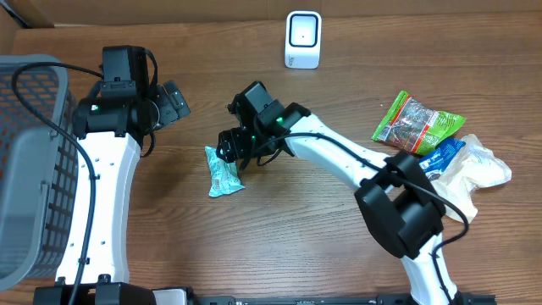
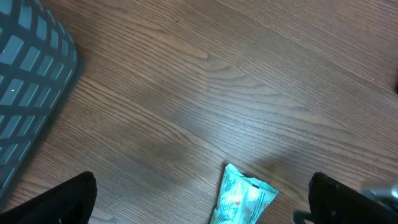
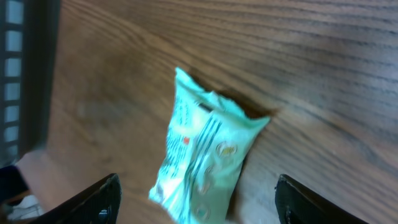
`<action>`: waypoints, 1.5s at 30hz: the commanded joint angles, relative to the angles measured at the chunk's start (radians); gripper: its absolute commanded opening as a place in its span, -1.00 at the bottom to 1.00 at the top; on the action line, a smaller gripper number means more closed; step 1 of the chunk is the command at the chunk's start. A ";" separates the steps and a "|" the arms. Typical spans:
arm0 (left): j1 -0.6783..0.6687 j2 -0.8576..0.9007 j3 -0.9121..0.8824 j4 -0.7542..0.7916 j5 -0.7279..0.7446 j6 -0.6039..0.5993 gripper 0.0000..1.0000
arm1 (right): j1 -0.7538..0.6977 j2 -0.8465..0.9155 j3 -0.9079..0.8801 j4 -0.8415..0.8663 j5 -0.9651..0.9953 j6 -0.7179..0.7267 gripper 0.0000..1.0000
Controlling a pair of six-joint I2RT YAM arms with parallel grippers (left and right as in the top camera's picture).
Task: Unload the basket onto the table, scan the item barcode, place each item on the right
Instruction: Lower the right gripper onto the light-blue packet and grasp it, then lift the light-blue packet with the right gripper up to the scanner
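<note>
A light teal snack packet (image 1: pixel 223 173) lies flat on the wooden table, left of centre. The white barcode scanner (image 1: pixel 302 40) stands at the far edge. My right gripper (image 1: pixel 229 151) hovers right over the packet's upper end. In the right wrist view the packet (image 3: pixel 202 165) sits between the two dark fingers (image 3: pixel 93 200), with a gap on each side, so the right gripper (image 3: pixel 199 208) is open. My left gripper (image 1: pixel 174 100) is up and to the left of the packet and is open and empty. The left wrist view shows the packet (image 2: pixel 244 199) below its wide-spread fingers (image 2: pixel 65 202).
A grey mesh basket (image 1: pixel 25 161) fills the left edge. At the right lie a green snack bag (image 1: pixel 417 123), a blue packet (image 1: pixel 445 156) and a white bag (image 1: pixel 478 168). The right arm stretches across the table's middle.
</note>
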 commanded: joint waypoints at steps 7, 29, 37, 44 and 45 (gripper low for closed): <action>-0.002 -0.002 0.024 0.001 -0.006 -0.011 1.00 | 0.003 0.113 -0.004 0.063 0.044 0.064 0.27; -0.002 -0.002 0.024 0.002 -0.006 -0.011 1.00 | -0.021 0.159 0.007 0.056 -0.097 0.121 -0.73; -0.002 -0.002 0.024 0.002 -0.006 -0.011 0.99 | -0.282 0.135 0.009 0.010 -0.649 -0.060 -0.78; -0.002 -0.002 0.024 0.002 -0.006 -0.011 1.00 | -0.427 -0.035 0.009 -0.222 -0.576 -0.315 -0.92; -0.002 -0.002 0.024 0.002 -0.006 -0.011 1.00 | -0.431 -0.095 0.009 -0.253 -0.489 -0.333 -0.92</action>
